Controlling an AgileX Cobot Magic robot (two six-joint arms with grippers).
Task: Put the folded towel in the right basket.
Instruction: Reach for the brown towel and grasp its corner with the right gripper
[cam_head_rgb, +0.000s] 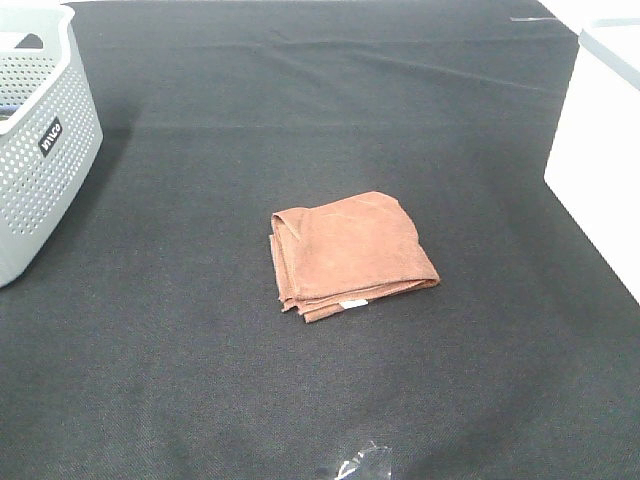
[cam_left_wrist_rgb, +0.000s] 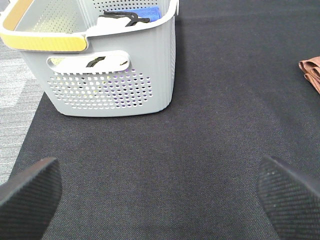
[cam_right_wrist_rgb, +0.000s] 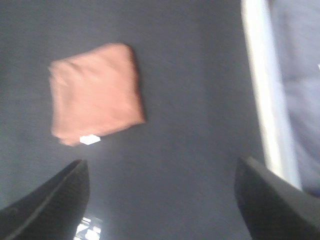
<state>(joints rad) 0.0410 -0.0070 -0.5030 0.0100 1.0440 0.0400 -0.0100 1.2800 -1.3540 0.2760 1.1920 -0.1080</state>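
The folded brown towel (cam_head_rgb: 350, 252) lies flat on the black cloth near the middle of the table, with a small white tag at its near edge. The right basket (cam_head_rgb: 600, 150) is white and stands at the right edge. Neither gripper shows in the exterior high view. My right gripper (cam_right_wrist_rgb: 160, 195) is open and empty, held above the cloth with the towel (cam_right_wrist_rgb: 95, 92) ahead of it and the white basket rim (cam_right_wrist_rgb: 265, 90) to one side; that view is blurred. My left gripper (cam_left_wrist_rgb: 160, 195) is open and empty, low over the cloth. The towel's edge (cam_left_wrist_rgb: 311, 72) shows there.
A grey perforated basket (cam_head_rgb: 40, 150) stands at the far left. In the left wrist view this grey basket (cam_left_wrist_rgb: 110, 65) has a yellow handle and holds a blue item and dark items. A small shiny clear scrap (cam_head_rgb: 355, 462) lies near the table's front edge.
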